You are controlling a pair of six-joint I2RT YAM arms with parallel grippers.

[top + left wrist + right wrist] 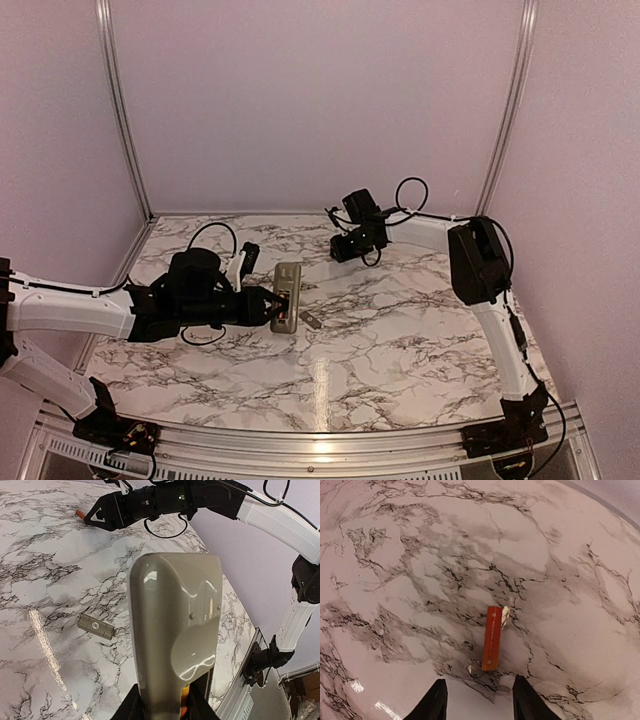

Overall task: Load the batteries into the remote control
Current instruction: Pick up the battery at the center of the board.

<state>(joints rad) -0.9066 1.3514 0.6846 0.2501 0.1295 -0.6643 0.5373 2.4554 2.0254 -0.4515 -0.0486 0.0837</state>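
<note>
Conceivably, the orange cylindrical battery (491,638) could be rolled aside by the open right pincer (479,681), the grey plastic remote (175,625) being clamped by the left pincer (166,706).

The remote control (175,630) is held grey back up, clamped around its middle by the left gripper (165,711) (only fingertips are seen). A grey cover plate (95,626) is laid on the marble table (40,570) to its left. Farther off, a battery (79,514) is seen just beside the right gripper (97,517).

Open marble (395,580) rings the battery (491,638), just ahead of the right fingers (432,702).
</note>
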